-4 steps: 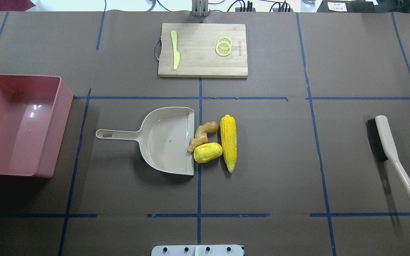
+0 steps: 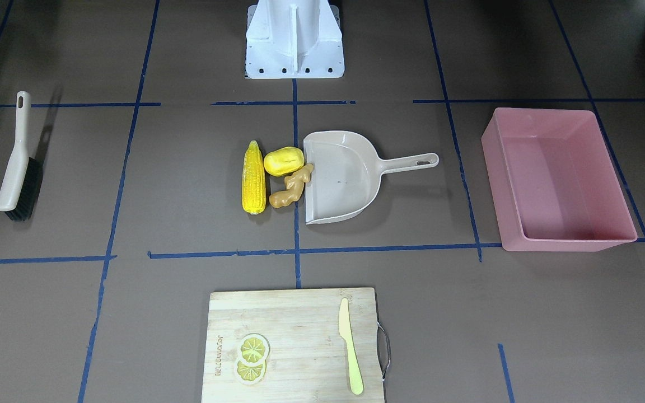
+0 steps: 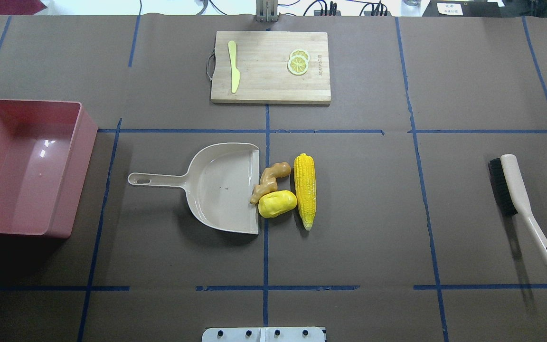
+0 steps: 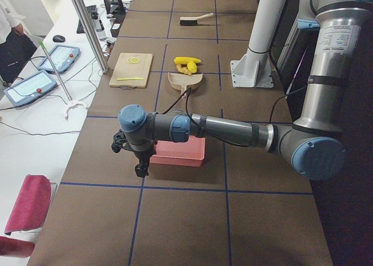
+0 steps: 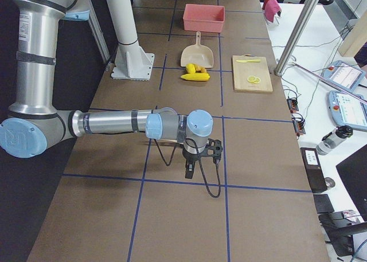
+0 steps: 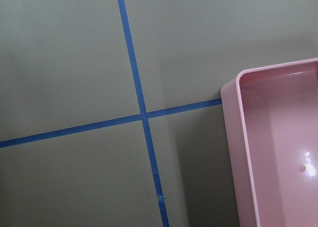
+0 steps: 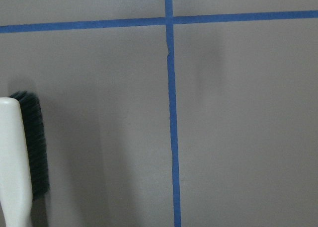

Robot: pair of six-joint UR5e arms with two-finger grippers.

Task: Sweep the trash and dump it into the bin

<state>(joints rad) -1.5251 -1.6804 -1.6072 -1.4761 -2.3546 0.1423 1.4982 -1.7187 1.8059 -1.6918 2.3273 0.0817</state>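
Note:
The corn cob (image 3: 304, 190), the yellow potato-like lump (image 3: 277, 204) and the ginger root (image 3: 268, 179) lie together at the open edge of the beige dustpan (image 3: 221, 187), mid-table. The ginger touches the pan's lip. The pink bin (image 3: 81, 142) stands empty at the left; its corner shows in the left wrist view (image 6: 231, 117). The left gripper (image 4: 140, 171) hangs by the bin's outer end. The right gripper (image 5: 189, 171) hangs above the table's right end. I cannot tell whether either is open or shut.
A beige brush (image 3: 515, 190) with black bristles lies at the right and shows in the right wrist view (image 7: 15, 162). A wooden cutting board (image 3: 264, 90) at the far middle holds a pale knife (image 3: 233, 66) and lemon slices (image 3: 298, 61).

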